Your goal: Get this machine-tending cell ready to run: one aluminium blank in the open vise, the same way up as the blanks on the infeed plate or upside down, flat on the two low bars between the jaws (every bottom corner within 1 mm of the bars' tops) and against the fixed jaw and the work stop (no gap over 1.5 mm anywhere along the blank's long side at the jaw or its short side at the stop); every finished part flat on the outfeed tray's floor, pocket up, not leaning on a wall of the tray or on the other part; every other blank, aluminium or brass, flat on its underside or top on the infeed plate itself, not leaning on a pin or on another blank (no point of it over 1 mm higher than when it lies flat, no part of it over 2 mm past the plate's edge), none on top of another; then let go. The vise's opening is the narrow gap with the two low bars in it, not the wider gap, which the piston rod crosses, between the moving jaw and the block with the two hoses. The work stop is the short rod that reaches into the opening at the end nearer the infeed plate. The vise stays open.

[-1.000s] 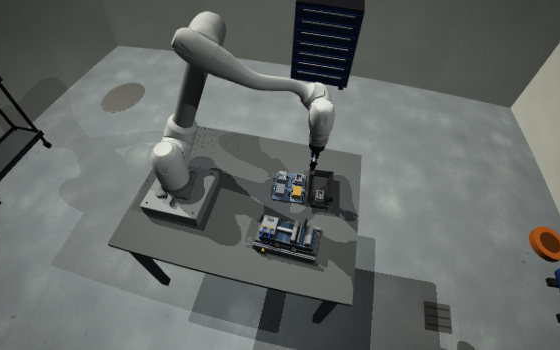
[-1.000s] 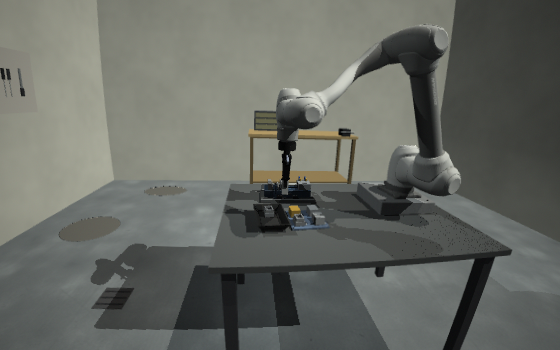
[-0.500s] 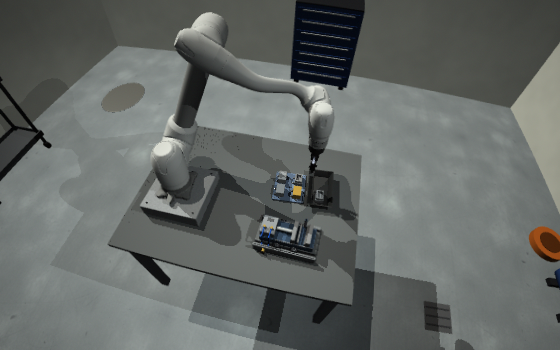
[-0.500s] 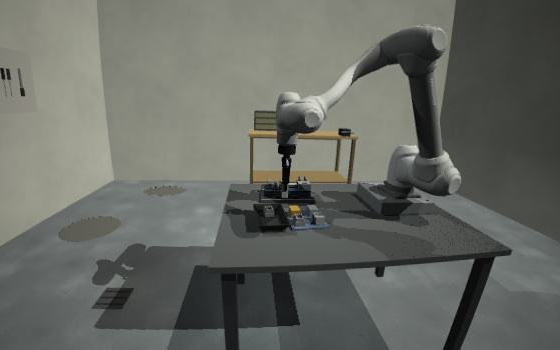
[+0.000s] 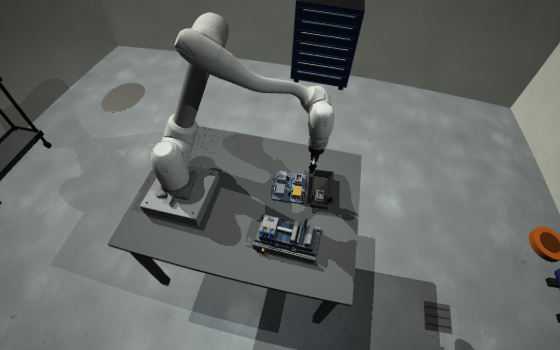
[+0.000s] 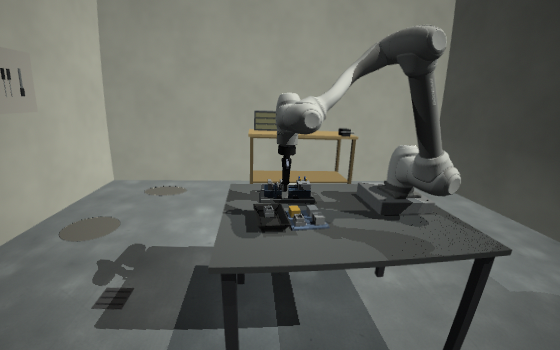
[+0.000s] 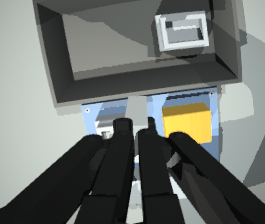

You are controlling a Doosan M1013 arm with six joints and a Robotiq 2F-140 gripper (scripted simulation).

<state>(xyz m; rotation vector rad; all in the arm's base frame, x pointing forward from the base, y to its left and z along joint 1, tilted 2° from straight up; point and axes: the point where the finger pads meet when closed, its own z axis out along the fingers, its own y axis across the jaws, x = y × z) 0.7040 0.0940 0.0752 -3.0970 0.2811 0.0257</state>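
Note:
My gripper (image 5: 313, 168) (image 6: 285, 188) (image 7: 137, 110) is shut and empty, above the side of the infeed plate (image 6: 310, 227) (image 7: 155, 102) next to the outfeed tray (image 5: 323, 181) (image 6: 275, 228) (image 7: 98, 45). One finished part (image 5: 319, 195) (image 6: 268, 211) (image 7: 184, 32) lies in the tray, pocket up. Another pocketed part (image 5: 298, 178) (image 6: 299, 218) (image 7: 104, 127) is on the plate, partly hidden by a finger in the wrist view. A brass blank (image 5: 297, 191) (image 6: 294, 210) (image 7: 188, 122) and two grey blanks (image 5: 280, 189) (image 6: 317, 219) also stand there. The vise (image 5: 289, 235) is open; its bars cannot be made out.
The vise's hose block (image 5: 269, 223) is at its end nearer the robot base. The tray's raised walls stand right beside the plate. The table (image 5: 239, 200) carries the robot's base block (image 5: 196, 217). A dark upright (image 5: 305, 225) rises near the vise jaws.

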